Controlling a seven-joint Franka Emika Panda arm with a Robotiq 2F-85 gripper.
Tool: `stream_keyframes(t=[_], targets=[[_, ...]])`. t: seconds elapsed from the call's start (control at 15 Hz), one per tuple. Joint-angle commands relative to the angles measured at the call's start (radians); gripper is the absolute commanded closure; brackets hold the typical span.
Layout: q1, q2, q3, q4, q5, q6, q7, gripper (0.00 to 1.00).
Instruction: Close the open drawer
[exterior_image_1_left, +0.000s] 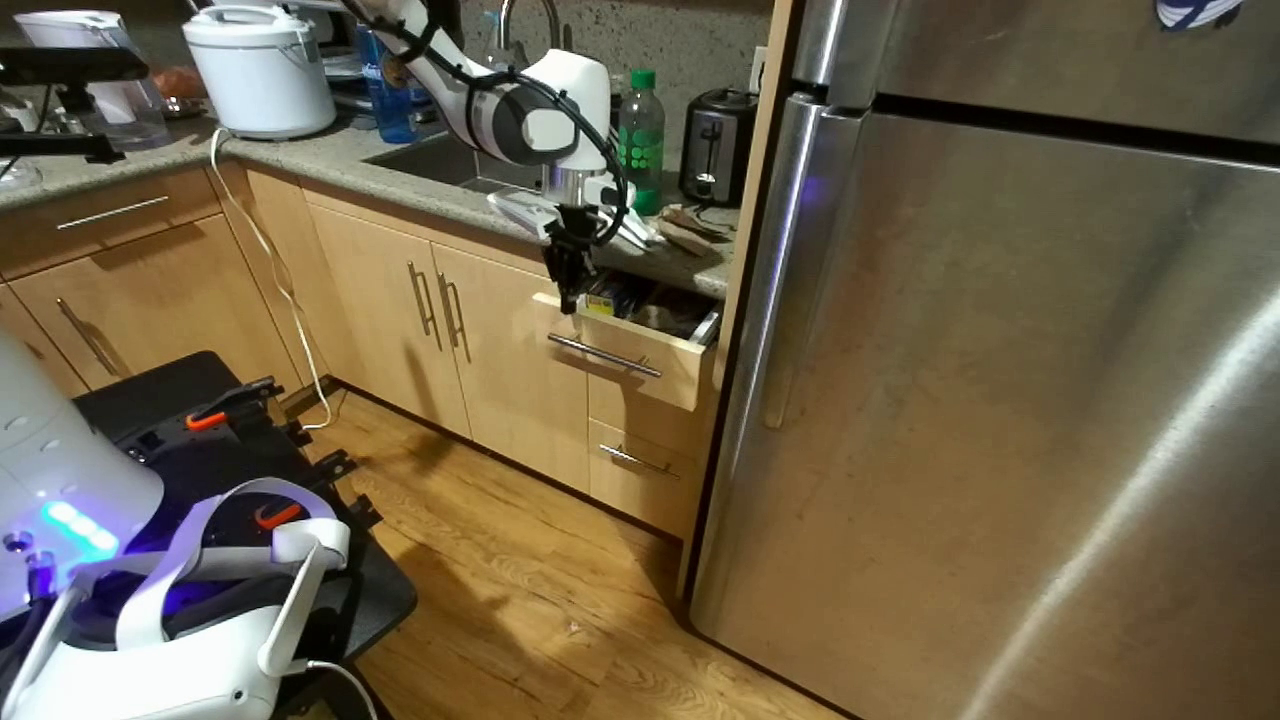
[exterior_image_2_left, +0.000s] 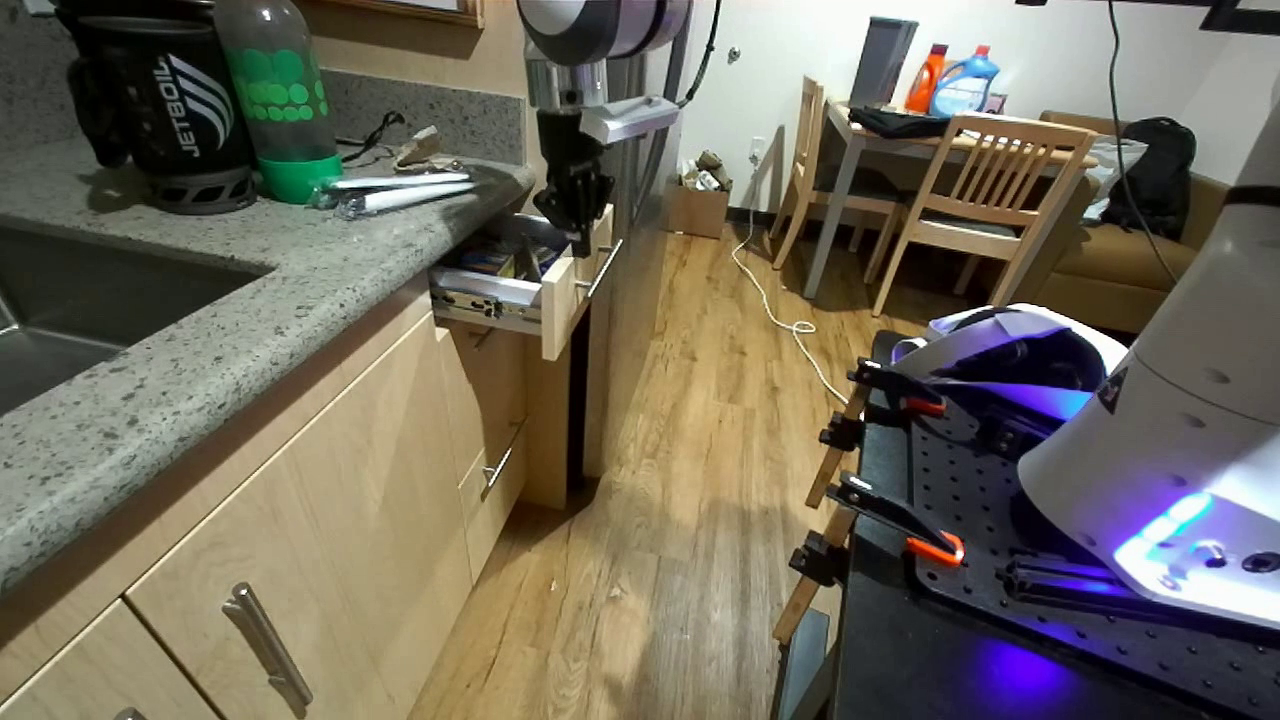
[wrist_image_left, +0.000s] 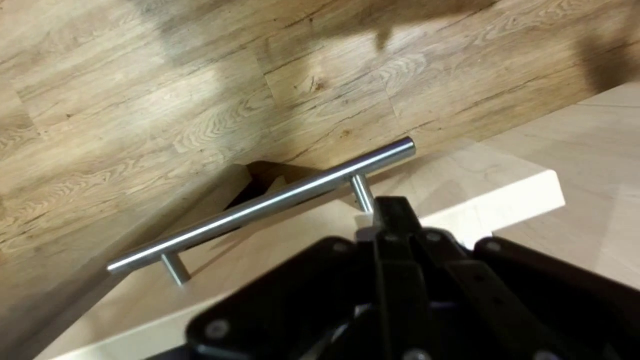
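The drawer (exterior_image_1_left: 680, 375) is pulled out under the counter in both exterior views, with its light-wood front (exterior_image_2_left: 556, 312) away from the cabinet and dark cluttered contents inside. Its metal bar handle (exterior_image_1_left: 604, 355) shows in the wrist view (wrist_image_left: 270, 202), beside the fingertips. My gripper (exterior_image_1_left: 569, 305) points down at the top edge of the drawer front, towards the end nearer the sink. In the wrist view, the gripper (wrist_image_left: 397, 202) has its fingers together with nothing visible between them, and its tips cover part of the front's top edge. I cannot tell if they touch it.
The stone counter (exterior_image_2_left: 300, 310) overhangs the drawer, with a sink (exterior_image_1_left: 440, 160), a green bottle (exterior_image_1_left: 641, 140) and plastic-wrapped items (exterior_image_2_left: 400, 195) on it. A steel fridge (exterior_image_1_left: 980, 400) stands close to the drawer's other side. Lower drawer fronts (exterior_image_1_left: 640, 480) are flush with the cabinet.
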Motion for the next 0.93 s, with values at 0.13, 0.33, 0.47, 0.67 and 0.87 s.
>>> stream_keyframes(t=[0.13, 0.33, 0.47, 0.67, 0.87], targets=[[0.003, 0.028, 0.014, 0.138, 0.014, -0.059, 0.001, 0.99], [0.010, -0.016, 0.011, 0.102, -0.003, -0.045, -0.009, 0.99], [0.011, -0.075, 0.010, 0.036, -0.013, -0.034, -0.024, 0.99], [0.005, -0.156, 0.013, -0.048, -0.009, -0.050, -0.047, 0.99], [0.008, -0.104, 0.010, 0.004, -0.003, -0.035, -0.028, 0.99]])
